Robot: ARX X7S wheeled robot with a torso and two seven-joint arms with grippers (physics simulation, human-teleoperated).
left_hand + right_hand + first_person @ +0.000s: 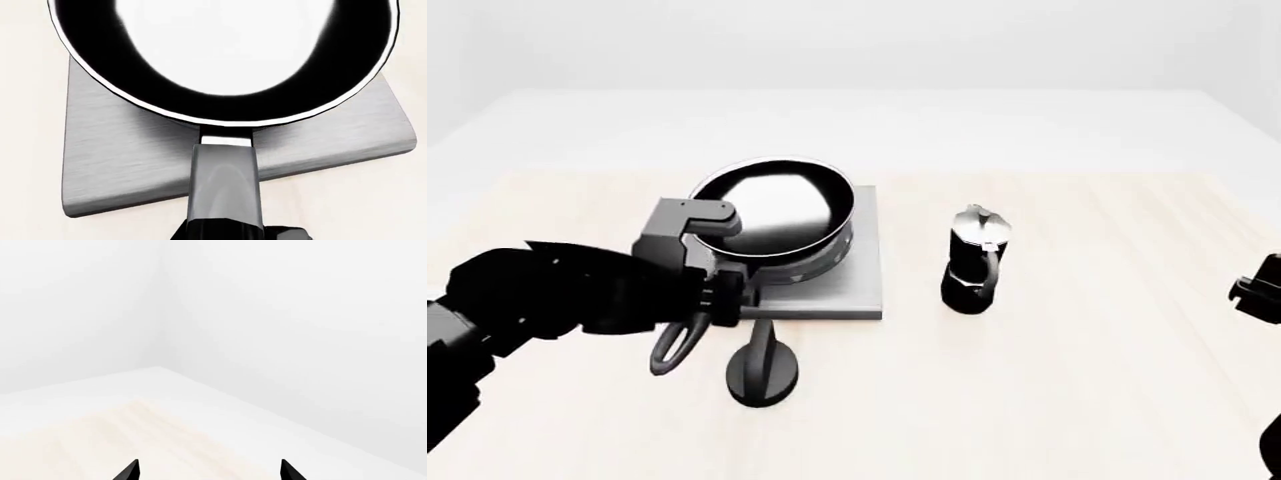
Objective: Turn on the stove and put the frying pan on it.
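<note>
The black frying pan (777, 208) with its glossy pale inside sits over the grey stove slab (857, 290), tilted slightly, covering the burner. In the left wrist view the pan (227, 60) lies above the stove (127, 150). My left gripper (701, 300) is shut on the pan's long handle (223, 185), whose loop end (674, 350) hangs out below it. The black round knob (763, 368) stands on the table in front of the stove. My right gripper (209, 471) is open and empty, only its fingertips (130, 471) showing, pointed at bare table and wall.
A black-and-silver moka pot (974, 258) stands right of the stove. The pale wooden table (1068, 380) spreads to the right and front. Part of my right arm (1261, 285) shows at the right edge.
</note>
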